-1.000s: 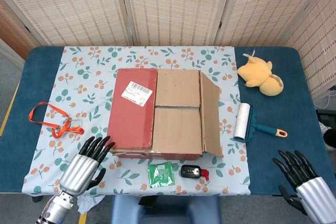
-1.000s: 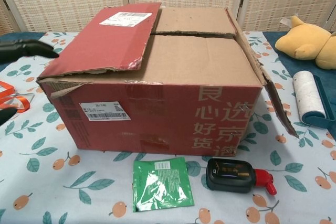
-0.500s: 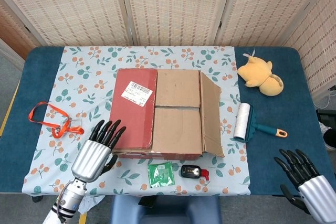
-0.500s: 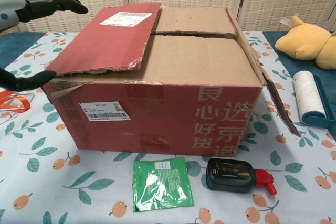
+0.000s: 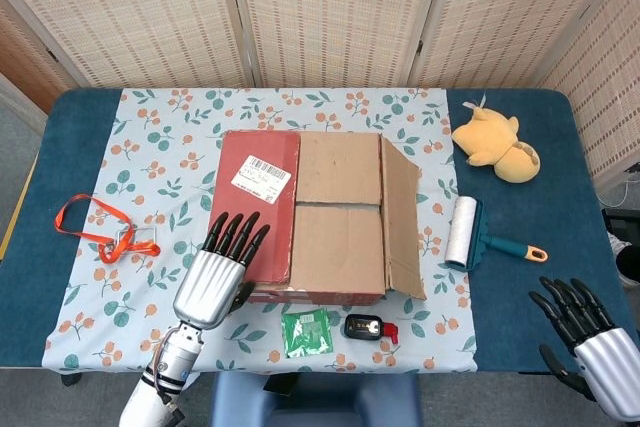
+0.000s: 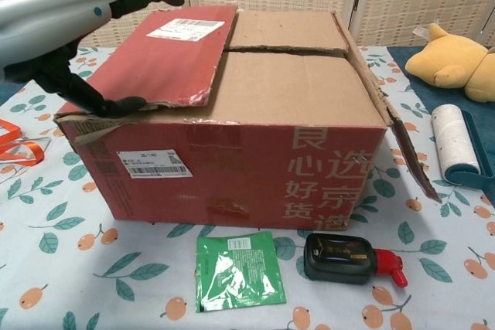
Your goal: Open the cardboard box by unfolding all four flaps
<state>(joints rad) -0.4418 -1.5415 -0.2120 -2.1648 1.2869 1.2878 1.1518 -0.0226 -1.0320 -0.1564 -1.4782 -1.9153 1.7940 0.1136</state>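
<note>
The cardboard box [image 5: 335, 247] stands mid-table on the flowered cloth. Its red left flap [image 5: 255, 212] with a white label lies folded over the top, a little raised at the near edge. Two brown inner flaps [image 6: 298, 83] lie closed, while the right flap [image 5: 402, 222] hangs outward down the right side. My left hand [image 5: 215, 272] hovers over the red flap's near left corner with fingers spread. In the chest view the left hand [image 6: 58, 13] has its thumb [image 6: 116, 104] at the flap's near edge. My right hand [image 5: 585, 332] is empty with fingers apart, at the near right table edge.
A green packet [image 5: 306, 332] and a black bottle with a red cap [image 5: 368, 328] lie in front of the box. A lint roller [image 5: 465, 232] and a yellow plush [image 5: 497, 147] sit to the right. An orange ribbon [image 5: 100, 227] lies left.
My left hand has risen and moved right and forward from the near left of the table onto the red flap's near left corner. The right hand barely moved.
</note>
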